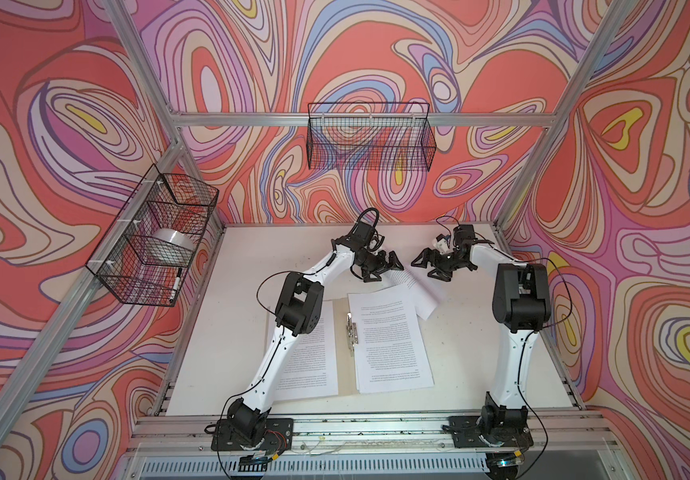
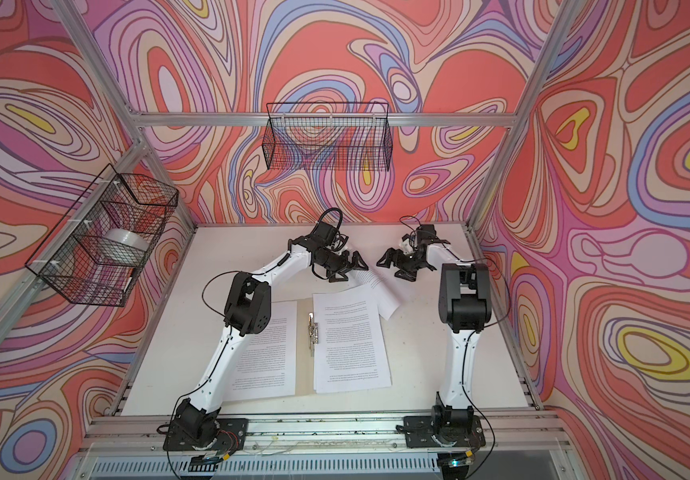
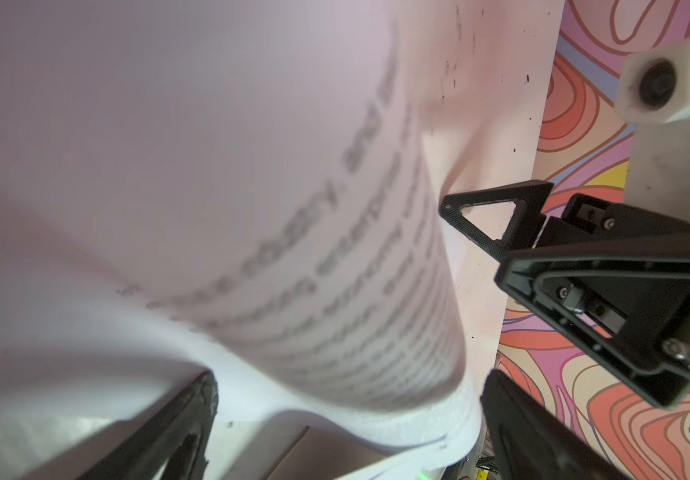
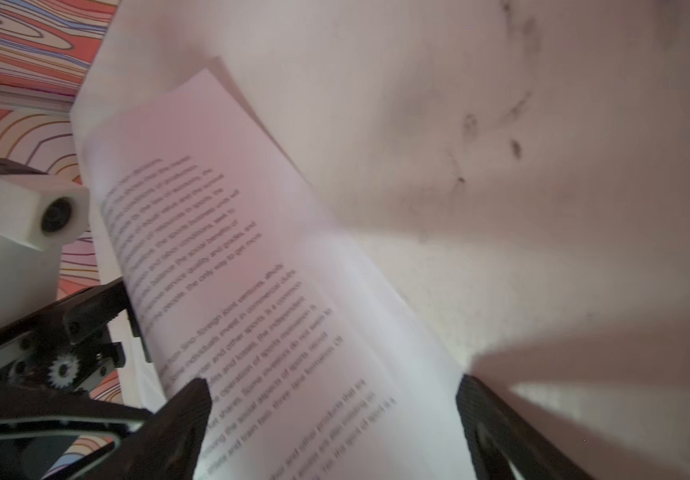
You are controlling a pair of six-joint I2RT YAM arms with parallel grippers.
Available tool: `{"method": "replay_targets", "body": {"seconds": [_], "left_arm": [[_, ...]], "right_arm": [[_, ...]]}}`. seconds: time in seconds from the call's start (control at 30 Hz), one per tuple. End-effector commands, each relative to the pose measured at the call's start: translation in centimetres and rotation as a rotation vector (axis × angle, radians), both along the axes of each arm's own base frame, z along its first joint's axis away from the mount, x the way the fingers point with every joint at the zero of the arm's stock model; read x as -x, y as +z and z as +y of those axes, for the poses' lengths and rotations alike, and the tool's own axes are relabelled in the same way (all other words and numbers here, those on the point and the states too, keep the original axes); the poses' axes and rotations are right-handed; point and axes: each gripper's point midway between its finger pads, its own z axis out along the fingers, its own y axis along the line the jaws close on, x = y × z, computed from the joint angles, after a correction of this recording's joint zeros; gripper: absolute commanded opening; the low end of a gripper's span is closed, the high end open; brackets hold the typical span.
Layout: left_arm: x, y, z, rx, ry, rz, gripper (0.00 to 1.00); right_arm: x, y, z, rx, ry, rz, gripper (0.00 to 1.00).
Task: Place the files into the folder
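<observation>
**Jaws spread wide, one sheet loose between them**

Left jaws stand wide apart over the far middle of the tabletop (image 1: 480, 374) and grip nothing. Nearer the camera, the folder (image 1: 344, 365) lies open and flat. One of the files (image 1: 320, 357) rests on its left flap, partly hidden by the left arm. The metal clip (image 1: 351, 332) sits along the spine. A stack of files (image 1: 393, 336) covers the right flap. Past the stack's far right corner, a skewed sheet (image 1: 420, 291) lies off the folder, its far end bowed up between both pairs of jaws; both wrist views show it blurred (image 3: 293, 249) (image 4: 251, 311). Right jaws face the left pair, equally wide, holding nothing.
</observation>
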Motion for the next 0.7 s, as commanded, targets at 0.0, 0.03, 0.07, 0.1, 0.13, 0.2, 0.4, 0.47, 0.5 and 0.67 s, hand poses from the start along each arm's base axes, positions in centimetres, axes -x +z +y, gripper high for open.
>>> {"method": "replay_targets", "body": {"seconds": [0.0, 0.03, 0.07, 0.1, 0.13, 0.2, 0.4, 0.47, 0.5, 0.67], "left_arm": [[1.6, -5.3, 1.4, -0.103, 0.0, 0.109, 1.0], [1.7, -5.4, 1.4, -0.105, -0.001, 0.109, 1.0], [1.7, -5.5, 1.5, -0.106, -0.001, 0.111, 1.0], [1.7, -5.5, 1.5, -0.106, -0.002, 0.113, 1.0], [1.8, -5.6, 1.6, -0.107, -0.002, 0.116, 1.0], [1.8, -5.7, 1.6, -0.11, -0.001, 0.116, 1.0], [1.3, -5.0, 1.6, -0.087, 0.007, 0.11, 1.0], [1.0, -4.3, 1.6, -0.072, 0.012, 0.102, 1.0], [0.8, -3.8, 1.7, -0.057, 0.018, 0.101, 1.0], [-0.8, -2.7, 3.1, -0.056, 0.064, 0.077, 1.0]], "right_arm": [[-1.1, 1.1, 1.9, -0.137, 0.051, -0.036, 0.98], [-1.4, 1.4, 2.1, -0.161, 0.052, -0.048, 0.98], [-1.7, 1.8, 2.3, -0.199, 0.055, -0.06, 0.97], [-1.9, 2.1, 2.5, -0.233, 0.056, -0.066, 0.97], [-2.2, 2.3, 2.6, -0.248, 0.059, -0.073, 0.97], [-2.4, 2.3, 2.8, -0.269, 0.056, -0.069, 0.96], [-2.2, 3.1, 1.2, -0.157, -0.019, -0.098, 0.95], [-2.4, 3.4, -1.4, -0.04, -0.136, -0.099, 0.97], [-2.2, 3.3, -2.9, 0.011, -0.185, -0.078, 0.97], [-0.5, 2.0, -8.6, 0.28, -0.345, -0.041, 0.98]]}}
